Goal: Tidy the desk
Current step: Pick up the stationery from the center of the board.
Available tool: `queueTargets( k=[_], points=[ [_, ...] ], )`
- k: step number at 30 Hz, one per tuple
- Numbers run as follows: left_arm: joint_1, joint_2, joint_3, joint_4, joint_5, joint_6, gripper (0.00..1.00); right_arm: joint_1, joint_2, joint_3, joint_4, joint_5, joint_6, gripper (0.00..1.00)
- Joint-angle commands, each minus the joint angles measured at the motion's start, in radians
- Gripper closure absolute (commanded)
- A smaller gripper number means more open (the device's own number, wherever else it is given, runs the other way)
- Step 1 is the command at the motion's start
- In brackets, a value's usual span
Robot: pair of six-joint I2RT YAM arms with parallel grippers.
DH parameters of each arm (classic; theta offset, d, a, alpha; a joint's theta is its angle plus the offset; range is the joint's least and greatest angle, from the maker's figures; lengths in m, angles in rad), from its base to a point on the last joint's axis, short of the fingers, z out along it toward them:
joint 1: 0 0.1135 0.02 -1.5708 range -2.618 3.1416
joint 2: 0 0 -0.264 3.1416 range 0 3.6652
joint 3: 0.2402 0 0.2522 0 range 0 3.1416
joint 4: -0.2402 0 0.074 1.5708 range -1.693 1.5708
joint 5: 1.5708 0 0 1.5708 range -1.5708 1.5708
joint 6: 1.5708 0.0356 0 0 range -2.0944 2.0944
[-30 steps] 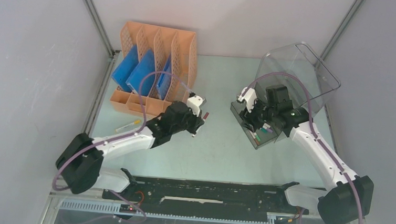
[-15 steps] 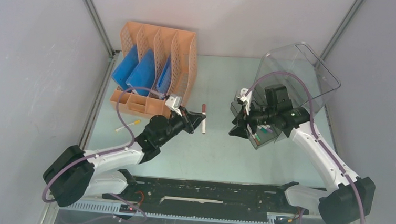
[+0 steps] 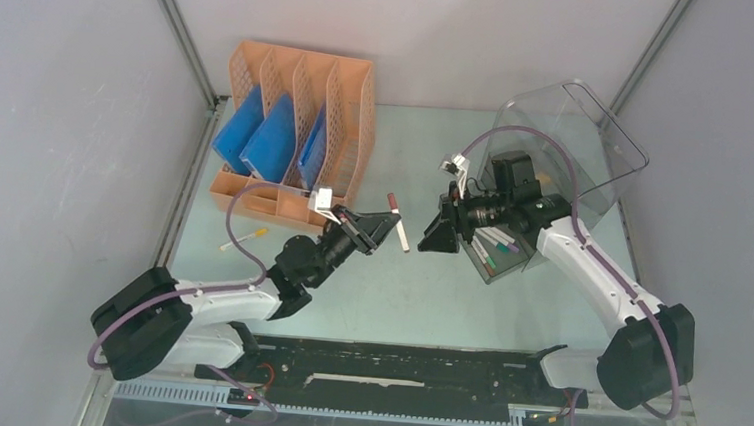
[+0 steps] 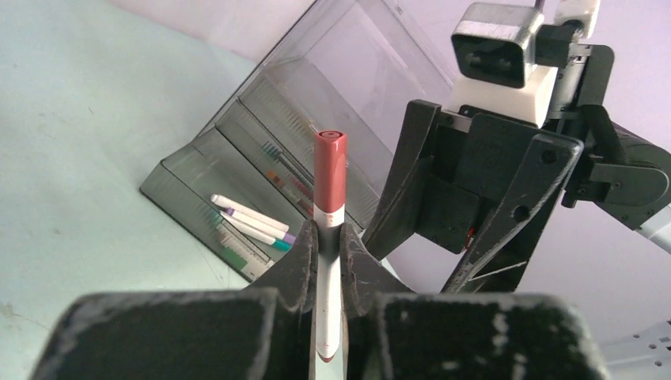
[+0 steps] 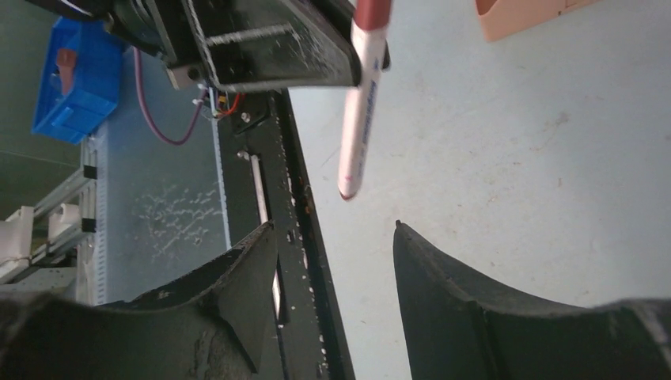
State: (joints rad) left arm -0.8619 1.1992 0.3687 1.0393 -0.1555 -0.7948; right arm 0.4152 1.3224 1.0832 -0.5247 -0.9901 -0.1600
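Two-arm handover at centre frame: pinching a red-capped marker (image 3: 398, 222) in the left gripper (image 3: 380, 223), holding the right gripper (image 3: 438, 231) spread just beside it, not touching. Risking a drop if letting go before clamping on the far side, or a skewed catch off the tilted barrel. Hovering both above the desk (image 3: 417, 298), itself spanning the frame's middle and lower centre.

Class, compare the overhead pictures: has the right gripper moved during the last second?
Yes. The right gripper has moved left, away from the clear drawer box, toward the red-capped marker.
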Motion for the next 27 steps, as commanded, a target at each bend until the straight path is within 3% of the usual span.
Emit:
queueTargets(
  k=[1,14,18,24,27],
  points=[
    [-0.032,0.052,0.040,0.104,-0.052,-0.057,1.00,0.016,-0.010,0.009,0.071,-0.021,0.085,0.37],
    [-0.082,0.155,0.095,0.182,-0.028,-0.096,1.00,0.065,0.024,0.008,0.072,0.084,0.095,0.43],
    [-0.089,0.179,0.109,0.197,-0.015,-0.105,1.00,0.077,0.025,0.008,0.078,0.086,0.097,0.59],
    [-0.091,0.189,0.112,0.207,-0.006,-0.102,1.00,0.068,0.024,0.008,0.079,0.094,0.090,0.93],
    [-0.091,0.179,0.106,0.204,-0.008,-0.092,0.87,0.067,0.022,0.009,0.070,0.109,0.075,1.00]
  ],
)
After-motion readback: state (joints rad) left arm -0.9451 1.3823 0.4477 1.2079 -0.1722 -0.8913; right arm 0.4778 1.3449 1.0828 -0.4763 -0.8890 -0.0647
